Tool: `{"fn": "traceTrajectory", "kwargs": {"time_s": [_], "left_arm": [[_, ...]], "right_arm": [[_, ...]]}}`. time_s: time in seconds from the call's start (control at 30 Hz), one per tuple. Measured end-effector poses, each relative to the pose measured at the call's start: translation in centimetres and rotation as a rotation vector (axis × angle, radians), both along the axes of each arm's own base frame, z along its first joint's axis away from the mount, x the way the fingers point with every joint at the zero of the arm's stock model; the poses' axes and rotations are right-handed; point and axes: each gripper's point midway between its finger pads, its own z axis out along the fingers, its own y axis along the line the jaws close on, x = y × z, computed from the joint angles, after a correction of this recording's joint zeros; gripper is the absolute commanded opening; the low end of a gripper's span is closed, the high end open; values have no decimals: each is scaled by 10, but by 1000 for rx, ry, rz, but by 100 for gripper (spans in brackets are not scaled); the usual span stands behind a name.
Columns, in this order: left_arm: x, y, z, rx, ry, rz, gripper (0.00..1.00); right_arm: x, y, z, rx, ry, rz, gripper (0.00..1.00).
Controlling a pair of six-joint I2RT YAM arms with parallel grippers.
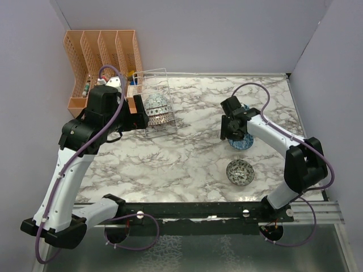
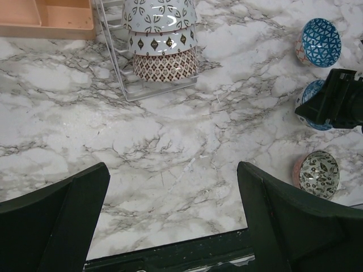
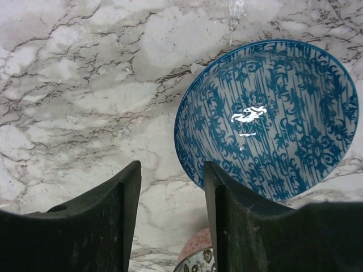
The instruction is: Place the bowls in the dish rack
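Observation:
The wire dish rack (image 1: 156,77) stands at the back left with three patterned bowls (image 2: 163,41) nested on their sides in it. My left gripper (image 1: 139,115) hangs open just left of the rack, and in its wrist view its jaws (image 2: 170,170) hold nothing over bare marble. My right gripper (image 1: 232,134) is down at a blue bowl (image 3: 266,113) on the table. Its jaws (image 3: 171,167) are open: the right finger (image 3: 227,215) is over the bowl's near-left rim, the left finger outside on the marble side. A pink-sided bowl (image 1: 240,171) sits nearer the front.
A peach slotted organiser (image 1: 102,54) stands left of the rack in the back left corner. Another blue bowl (image 2: 320,41) shows on the table beyond the right gripper in the left wrist view. Walls close off the table at the back and both sides.

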Motion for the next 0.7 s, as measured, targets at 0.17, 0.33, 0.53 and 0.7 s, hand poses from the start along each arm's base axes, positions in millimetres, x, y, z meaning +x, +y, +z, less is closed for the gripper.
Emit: {"fn": "traceTrajectory", "kwargs": {"time_s": [0.17, 0.33, 0.53, 0.7], "left_arm": [[-3, 1, 3, 1, 2, 1, 98], [-9, 4, 17, -6, -16, 1, 98], [-18, 8, 30, -13, -36, 0, 98], [-27, 12, 33, -4, -28, -4, 98]], "right_arm": [[2, -2, -16, -26, 24, -4, 40], [5, -4, -30, -52, 40, -9, 14], [11, -7, -30, -78, 18, -21, 1], [11, -8, -23, -70, 6, -34, 1]]}}
